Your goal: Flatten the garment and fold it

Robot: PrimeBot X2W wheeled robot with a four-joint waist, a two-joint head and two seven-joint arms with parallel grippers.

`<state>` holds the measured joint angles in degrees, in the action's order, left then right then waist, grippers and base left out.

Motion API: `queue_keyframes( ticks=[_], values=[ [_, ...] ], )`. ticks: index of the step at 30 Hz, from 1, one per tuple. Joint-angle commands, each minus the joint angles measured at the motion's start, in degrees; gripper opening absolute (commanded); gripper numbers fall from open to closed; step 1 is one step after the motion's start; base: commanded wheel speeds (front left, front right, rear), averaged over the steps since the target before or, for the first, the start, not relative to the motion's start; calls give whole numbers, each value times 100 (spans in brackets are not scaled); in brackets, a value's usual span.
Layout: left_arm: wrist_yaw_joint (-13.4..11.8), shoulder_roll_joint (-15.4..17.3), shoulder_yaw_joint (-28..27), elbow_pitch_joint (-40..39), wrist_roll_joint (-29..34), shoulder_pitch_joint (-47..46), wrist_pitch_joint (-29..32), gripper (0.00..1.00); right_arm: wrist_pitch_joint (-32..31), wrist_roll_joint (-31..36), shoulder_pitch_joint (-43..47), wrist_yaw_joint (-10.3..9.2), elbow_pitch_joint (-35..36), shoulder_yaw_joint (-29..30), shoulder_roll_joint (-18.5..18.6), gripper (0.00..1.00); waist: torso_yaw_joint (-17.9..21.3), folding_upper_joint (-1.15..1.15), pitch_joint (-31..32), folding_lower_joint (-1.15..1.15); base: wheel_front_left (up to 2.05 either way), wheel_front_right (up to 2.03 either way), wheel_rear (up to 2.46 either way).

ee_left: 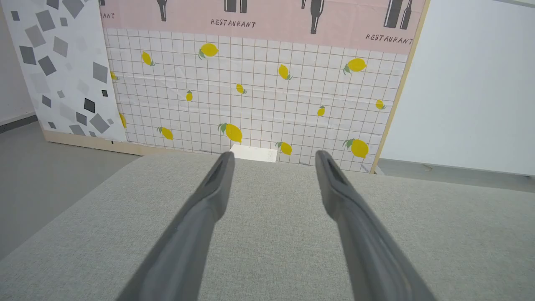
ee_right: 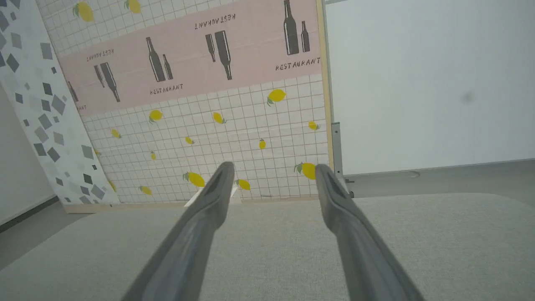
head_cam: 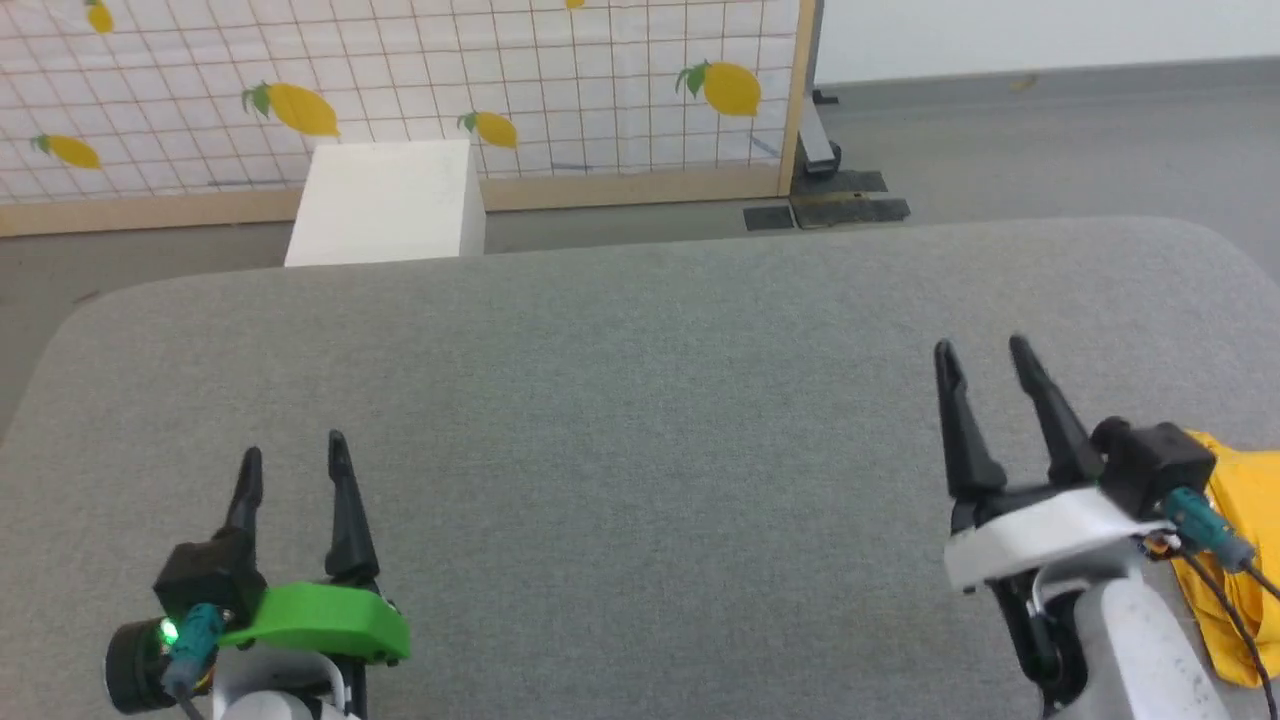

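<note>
Shirt (head_cam: 1238, 520) bunched at right edge of surface (head_cam: 640, 400), near corner, partly behind right gripper (head_cam: 980, 346). Left gripper (head_cam: 293, 448) over near-left area. Both sets of fingers apart, empty. Step likely: fetch shirt. Best: right reaches sideways, pinches top fold, drags it to centre before spreading.

Garment (head_cam: 1252, 492) cut by edge, partly hidden

"RESTAURANT" — printed several times under bottle silhouettes on the pink band (ee_left: 276, 16).
</note>
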<state>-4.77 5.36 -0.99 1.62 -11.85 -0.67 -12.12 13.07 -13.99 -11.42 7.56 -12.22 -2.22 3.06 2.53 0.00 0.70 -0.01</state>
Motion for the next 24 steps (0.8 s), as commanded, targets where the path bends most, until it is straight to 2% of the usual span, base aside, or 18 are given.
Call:
queue_keyframes(
  ticks=[1,12,24],
  values=[
    [-9,-1,55,76,64,49,6,100,-34,72,104,-8,-53,-9,-16,100,-26,0,35,1,0,0,0],
    [86,-60,373,496,13,99,85,100,-354,194,478,-8,-309,211,-17,100,21,0,33,1,0,0,0],
    [28,-122,437,613,-179,-15,-34,100,-504,114,484,-8,-341,232,-18,100,9,0,-2,1,0,0,0]
  ],
)
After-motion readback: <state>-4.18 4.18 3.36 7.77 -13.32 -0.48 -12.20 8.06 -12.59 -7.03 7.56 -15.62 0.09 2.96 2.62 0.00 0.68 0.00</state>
